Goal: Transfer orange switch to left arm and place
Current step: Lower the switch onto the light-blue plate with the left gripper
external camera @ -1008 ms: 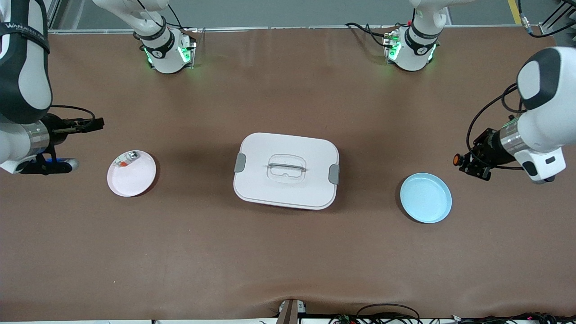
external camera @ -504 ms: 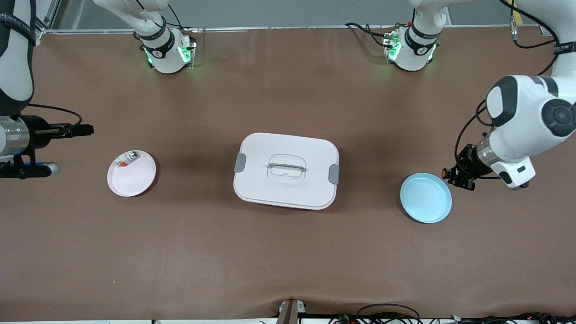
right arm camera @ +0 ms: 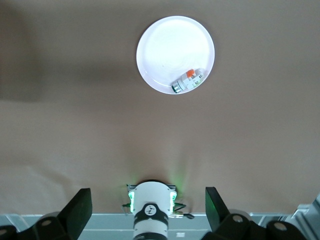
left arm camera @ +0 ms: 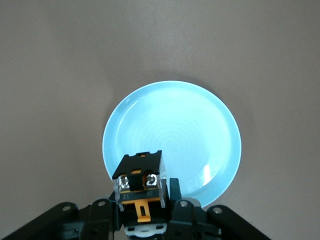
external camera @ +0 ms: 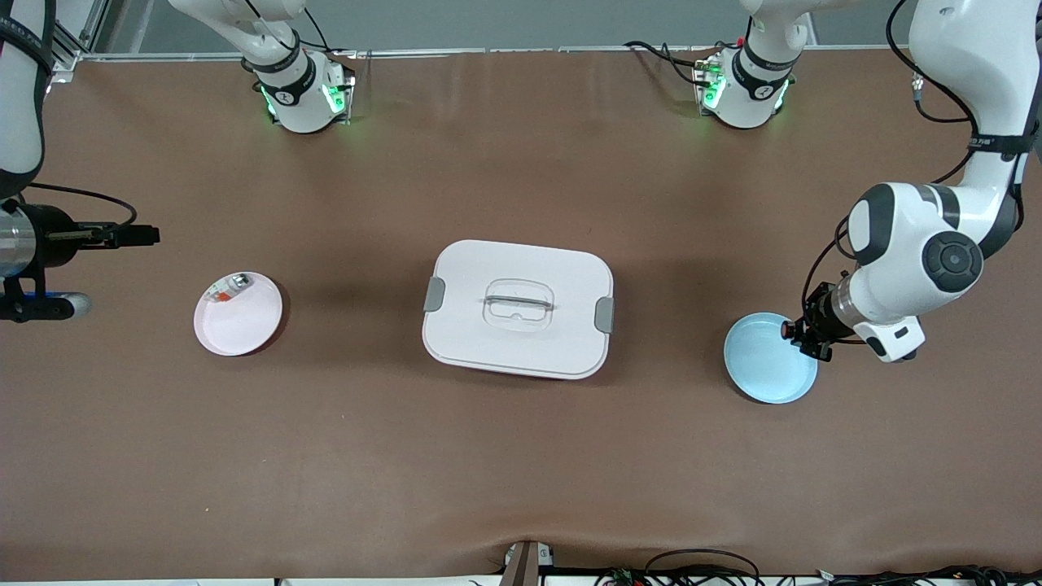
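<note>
table cover (external camera: 521,456): brown, matt, kinda leathery, slightly wrinkled at the front edge
box (external camera: 518,342): white plastic, smooth satin finish, grey latches
blue plate (left arm camera: 200,125): glossy, faint concentric rings, looks like plastic
pink plate (external camera: 244,325): smooth, slight sheen
orange switch (left arm camera: 140,189): black plastic body, orange tab, shiny metal screws
arms (external camera: 920,252): glossy white shells, black joints

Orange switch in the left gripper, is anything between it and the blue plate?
Nothing visible. The left gripper holds the orange switch over the blue plate's rim, and the plate is bare. The box sits mid-table, off this path.
</note>
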Available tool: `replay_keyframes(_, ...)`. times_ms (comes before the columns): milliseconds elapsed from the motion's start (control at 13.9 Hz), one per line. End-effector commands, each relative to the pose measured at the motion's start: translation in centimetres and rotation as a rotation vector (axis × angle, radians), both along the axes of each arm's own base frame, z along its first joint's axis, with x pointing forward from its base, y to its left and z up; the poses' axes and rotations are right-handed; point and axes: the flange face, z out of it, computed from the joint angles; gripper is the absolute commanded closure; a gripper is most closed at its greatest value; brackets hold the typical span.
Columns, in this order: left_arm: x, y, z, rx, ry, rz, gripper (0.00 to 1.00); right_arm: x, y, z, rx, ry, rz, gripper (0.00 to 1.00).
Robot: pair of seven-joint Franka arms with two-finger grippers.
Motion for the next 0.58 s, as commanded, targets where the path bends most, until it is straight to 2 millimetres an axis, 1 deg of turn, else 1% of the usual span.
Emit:
replay_keyframes(0,0.9,-0.1,-1.7,0.002,-0.010,0.007,1.00,-0.8,0.3,1.9,0.026,-0.022,0.061,0.00)
replay_keyframes(144,1.0,-0.1,-2.8,-0.003,-0.010,0.008,1.00,-0.8,0.2,2.0,0.038,-0.023,0.054,0.00)
replay_keyframes(288,1.1,-0.5,-3.9,-0.008,-0.007,0.002,1.00,-0.8,0.5,2.0,0.018,-0.020,0.049,0.00)
replay_keyframes(360,1.6,-0.5,-4.8,-0.014,-0.012,0.004,1.00,-0.8,0.1,2.0,0.022,-0.025,0.026,0.00)
replay_keyframes(504,1.7,-0.2,-6.3,-0.021,0.001,0.011,1.00,-0.9,-0.1,2.1,-0.026,-0.025,-0.078,0.00)
